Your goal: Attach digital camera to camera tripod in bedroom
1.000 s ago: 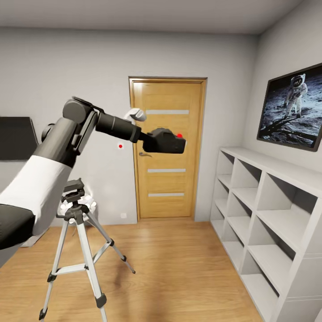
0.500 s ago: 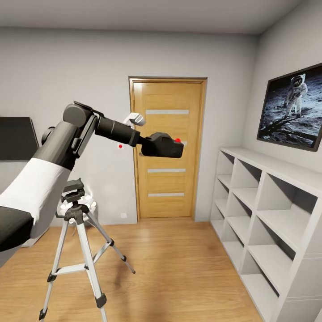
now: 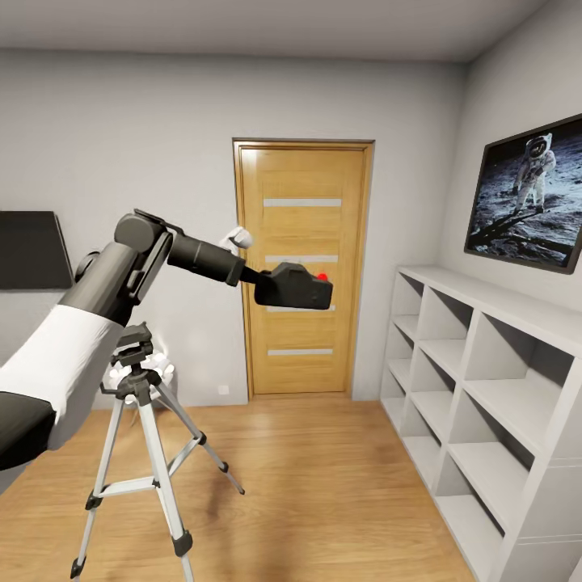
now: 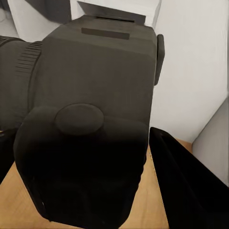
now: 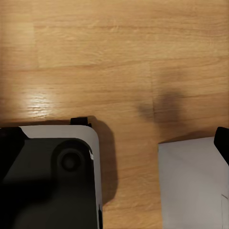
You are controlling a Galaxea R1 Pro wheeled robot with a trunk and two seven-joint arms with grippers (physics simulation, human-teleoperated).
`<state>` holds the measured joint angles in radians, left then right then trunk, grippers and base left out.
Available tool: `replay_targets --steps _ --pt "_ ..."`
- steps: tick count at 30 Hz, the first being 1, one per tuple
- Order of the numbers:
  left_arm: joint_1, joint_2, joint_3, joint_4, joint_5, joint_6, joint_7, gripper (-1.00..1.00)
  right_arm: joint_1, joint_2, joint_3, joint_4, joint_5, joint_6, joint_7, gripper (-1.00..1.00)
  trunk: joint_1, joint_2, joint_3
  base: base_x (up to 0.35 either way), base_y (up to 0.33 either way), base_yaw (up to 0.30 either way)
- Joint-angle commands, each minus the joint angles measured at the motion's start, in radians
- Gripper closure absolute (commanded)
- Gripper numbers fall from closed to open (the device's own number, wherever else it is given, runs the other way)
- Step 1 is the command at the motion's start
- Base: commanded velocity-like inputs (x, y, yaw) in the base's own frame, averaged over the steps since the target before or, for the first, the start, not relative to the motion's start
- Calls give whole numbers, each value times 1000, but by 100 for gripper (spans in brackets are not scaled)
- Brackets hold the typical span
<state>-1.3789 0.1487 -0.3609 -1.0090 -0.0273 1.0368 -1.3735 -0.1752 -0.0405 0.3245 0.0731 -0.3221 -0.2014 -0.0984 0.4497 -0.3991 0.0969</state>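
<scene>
In the head view my left gripper (image 3: 273,288) is shut on the digital camera (image 3: 297,288), a chunky black body with a red button on top, held in mid-air in front of the door. The camera tripod (image 3: 139,420) stands on the floor at the lower left, its black head (image 3: 133,346) bare, below and to the left of the camera. The left wrist view shows the camera's body (image 4: 90,119) close up with a dark finger (image 4: 188,191) on each side of it. In the right wrist view my right gripper (image 5: 117,140) hangs open over the wood floor, its tips wide apart.
A wooden door (image 3: 303,267) is straight ahead. White cubby shelves (image 3: 485,388) line the right wall under a framed astronaut picture (image 3: 529,194). A flat black panel (image 3: 32,249) hangs on the left wall. Bare wood floor (image 3: 323,485) lies between the tripod and the shelves.
My left arm has lowered the camera and drawn it slightly left, toward the tripod side. The tripod and the view have stayed still.
</scene>
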Motion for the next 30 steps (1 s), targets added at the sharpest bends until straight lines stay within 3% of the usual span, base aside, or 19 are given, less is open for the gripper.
replay_targets --steps 1,11,19,23,27,30 --pt "6 2 -1 0 -2 10 -9 100 -1 1 8 4 -8 -6 0 -100 0 -1 0 0 0 0" --pt "54 8 0 15 0 -4 -8 100 -1 1 8 4 -8 -6 0 -100 0 -1 0 0 0 0" --pt "58 5 15 37 6 -30 -8 100 -1 1 8 4 -8 -6 0 -100 0 -1 0 0 0 0" --pt "58 3 100 44 8 -31 -7 100 -1 1 8 4 -8 -6 0 -100 0 -1 0 0 0 0" --pt "58 -2 221 61 9 -40 -6 100 -1 1 8 4 -8 -6 0 -100 0 -1 0 0 0 0" --pt "58 -12 230 58 9 -46 -6 100 -1 1 8 4 -8 -6 0 -100 0 -1 0 0 0 0"
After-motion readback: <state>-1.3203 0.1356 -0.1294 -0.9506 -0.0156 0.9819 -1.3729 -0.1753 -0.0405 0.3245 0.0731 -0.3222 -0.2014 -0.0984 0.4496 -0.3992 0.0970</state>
